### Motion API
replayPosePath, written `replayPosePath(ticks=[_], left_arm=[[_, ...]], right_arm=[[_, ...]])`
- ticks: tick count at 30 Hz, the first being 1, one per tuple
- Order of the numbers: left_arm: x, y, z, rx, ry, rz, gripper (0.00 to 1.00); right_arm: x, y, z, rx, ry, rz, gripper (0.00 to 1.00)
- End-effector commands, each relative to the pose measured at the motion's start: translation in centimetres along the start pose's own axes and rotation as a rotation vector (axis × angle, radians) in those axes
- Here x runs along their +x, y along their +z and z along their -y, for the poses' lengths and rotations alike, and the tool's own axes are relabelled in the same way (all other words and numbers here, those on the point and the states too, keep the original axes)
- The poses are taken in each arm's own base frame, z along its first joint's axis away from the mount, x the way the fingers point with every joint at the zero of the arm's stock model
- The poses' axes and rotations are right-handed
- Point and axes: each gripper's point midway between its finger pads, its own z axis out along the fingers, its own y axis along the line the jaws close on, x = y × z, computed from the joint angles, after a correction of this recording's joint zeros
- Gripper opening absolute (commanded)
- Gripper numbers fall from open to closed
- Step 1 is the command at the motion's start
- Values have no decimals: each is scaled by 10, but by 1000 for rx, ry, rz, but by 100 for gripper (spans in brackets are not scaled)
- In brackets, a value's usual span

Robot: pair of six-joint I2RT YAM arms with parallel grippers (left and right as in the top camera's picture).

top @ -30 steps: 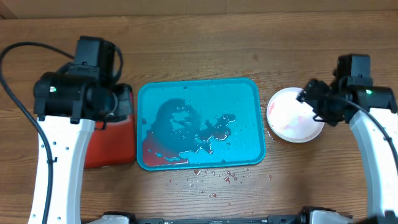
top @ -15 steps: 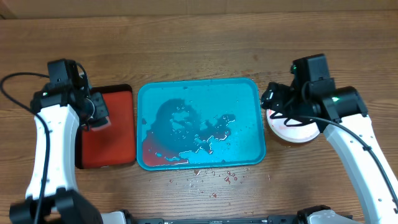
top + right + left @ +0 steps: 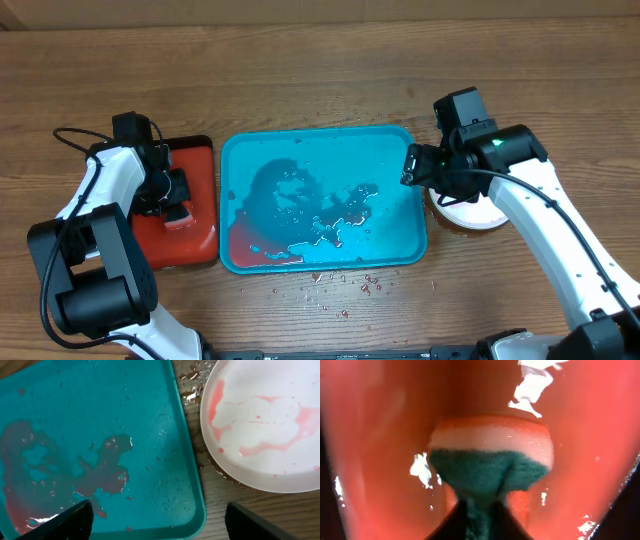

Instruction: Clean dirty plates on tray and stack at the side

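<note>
Plate (image 3: pixel 265 425) lies just right of the right end effector (image 3: pixel 159 505), fingers apart. Left end effector (image 3: pixel 479 515) clamps a sponge (image 3: pixel 490 460).

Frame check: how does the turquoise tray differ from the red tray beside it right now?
Size: the turquoise tray is clearly larger than the red tray. Contents: the turquoise tray holds puddled water and a red sauce smear; the red tray carries a sponge pinched by the left gripper. Place: the turquoise tray sits mid-table, the red tray at its left. Both are rectangular; neither shows a plate.
</note>
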Motion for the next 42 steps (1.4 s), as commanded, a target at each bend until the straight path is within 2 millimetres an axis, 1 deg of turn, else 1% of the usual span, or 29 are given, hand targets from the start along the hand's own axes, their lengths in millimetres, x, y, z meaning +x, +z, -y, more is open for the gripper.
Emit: replayPosePath(ticks=[1,2,3,4,6,8,9,11,13,14,15,16,17,20,23,26,28,30,34,37,40,42], left_arm=[[-8,-13,-3,-12,5,3,44],[-10,-20,-3,-12,6,5,57],[-13,-29,-3,-12,6,7,65],[-17,-40,-3,-12,8,10,68],[-24,-64,-2,-12,11,18,69],[-32,-95,-1,-11,13,37,72],[-34,-110,-1,-10,13,47,72],[-39,-146,-1,-7,9,77,72],[-41,-182,1,-4,-4,118,72],[-42,-202,2,0,-24,148,72],[-43,-221,3,7,-54,182,72],[-43,-238,4,19,-93,216,76],[-42,-252,5,30,-129,246,100],[-38,-286,6,57,-228,321,100],[-39,-301,5,67,-232,379,100],[-38,-302,5,68,-232,382,100],[-38,-301,5,67,-232,377,100],[-38,-300,5,66,-232,375,100],[-38,-300,5,66,-232,375,100],[-38,-300,5,66,-232,375,100],[-38,-300,5,66,-232,375,100],[-38,-300,5,66,-232,375,100]], right_arm=[[-4,-2,-2,0,-13,21,86],[-4,-2,-2,-1,-13,22,86],[-4,-2,-2,-1,-13,23,86],[-5,-3,-3,-3,-14,25,86],[-7,-7,-4,-6,-14,30,87],[-9,-13,-6,-11,-15,38,89],[-12,-20,-8,-16,-16,47,90],[-17,-35,-12,-28,-18,68,90],[-22,-56,-18,-46,-38,100,90],[-24,-67,-20,-54,-52,116,91],[-26,-81,-22,-64,-72,135,100],[-28,-99,-25,-74,-91,156,100],[-28,-110,-26,-80,-102,169,100],[-24,-162,-28,-112,-148,240,100],[-13,-214,-26,-150,-165,317,100],[7,-262,-19,-194,-170,391,100],[22,-289,-15,-241,-167,439,100],[36,-313,-17,-313,-185,496,100],[58,-337,-7,-357,-194,568,100],[70,-348,0,-377,-198,608,100],[76,-353,3,-388,-200,628,100],[76,-353,3,-387,-200,629,100]])
